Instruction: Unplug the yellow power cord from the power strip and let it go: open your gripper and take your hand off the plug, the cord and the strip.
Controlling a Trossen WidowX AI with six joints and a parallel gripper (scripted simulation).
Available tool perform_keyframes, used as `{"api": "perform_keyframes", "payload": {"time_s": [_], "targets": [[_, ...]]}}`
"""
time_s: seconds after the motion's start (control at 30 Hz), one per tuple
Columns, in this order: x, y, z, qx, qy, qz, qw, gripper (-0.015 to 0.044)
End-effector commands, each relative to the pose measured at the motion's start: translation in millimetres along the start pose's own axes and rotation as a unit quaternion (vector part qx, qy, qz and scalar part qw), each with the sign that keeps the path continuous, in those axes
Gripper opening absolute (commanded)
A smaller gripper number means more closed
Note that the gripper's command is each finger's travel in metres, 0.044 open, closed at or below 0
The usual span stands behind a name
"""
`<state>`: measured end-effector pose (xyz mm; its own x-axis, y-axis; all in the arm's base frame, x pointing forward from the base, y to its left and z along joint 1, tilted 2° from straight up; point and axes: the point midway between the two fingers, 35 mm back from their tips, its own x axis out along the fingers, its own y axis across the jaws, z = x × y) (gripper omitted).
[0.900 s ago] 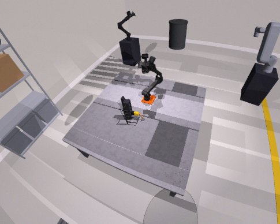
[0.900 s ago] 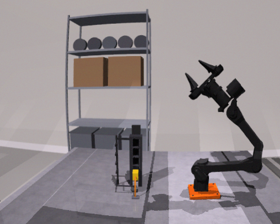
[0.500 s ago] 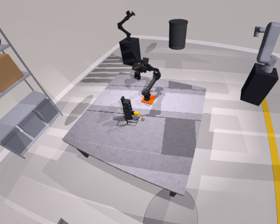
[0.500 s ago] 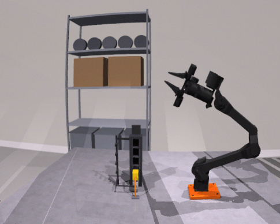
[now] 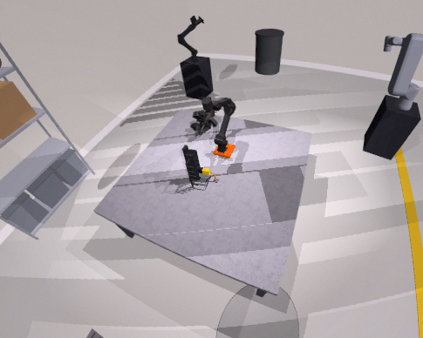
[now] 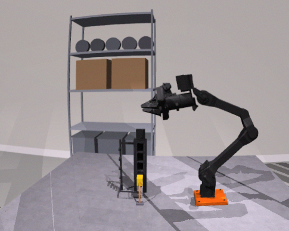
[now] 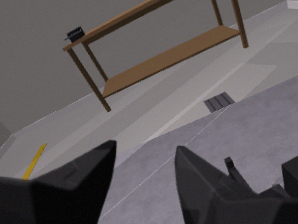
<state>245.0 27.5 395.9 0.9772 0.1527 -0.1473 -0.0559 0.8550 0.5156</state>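
Exterior view puts pincer (image 6: 148,108) high above strip (image 6: 140,161) — half-closed on nothing, pointing level. Plug (image 6: 139,179) low on strip near tabletop (image 6: 80,190) — well below, so descent needed.

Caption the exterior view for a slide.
Empty gripper poised high above the upright power strip, yellow plug seated in its lowest socket.

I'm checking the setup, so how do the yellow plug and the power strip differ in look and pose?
The yellow plug is small, bright and sits low; the power strip is black, tall and stands upright on the table. The plug is seated in the strip's lowest socket. The gripper, partly closed, touches neither.
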Motion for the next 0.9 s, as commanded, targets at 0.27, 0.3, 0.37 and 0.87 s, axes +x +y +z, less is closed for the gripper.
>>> {"api": "perform_keyframes", "payload": {"time_s": [0.27, 0.3, 0.37, 0.87], "targets": [[85.1, -35.2, -119.6, -0.467, 0.328, 0.035, 0.820, 0.0160], [88.1, -37.4, -127.9, -0.492, 0.346, 0.047, 0.797, 0.0160], [93.2, -41.7, -144.9, -0.539, 0.382, 0.077, 0.747, 0.0160], [85.5, -74.6, -245.6, -0.690, 0.537, 0.331, 0.354, 0.0160]]}}
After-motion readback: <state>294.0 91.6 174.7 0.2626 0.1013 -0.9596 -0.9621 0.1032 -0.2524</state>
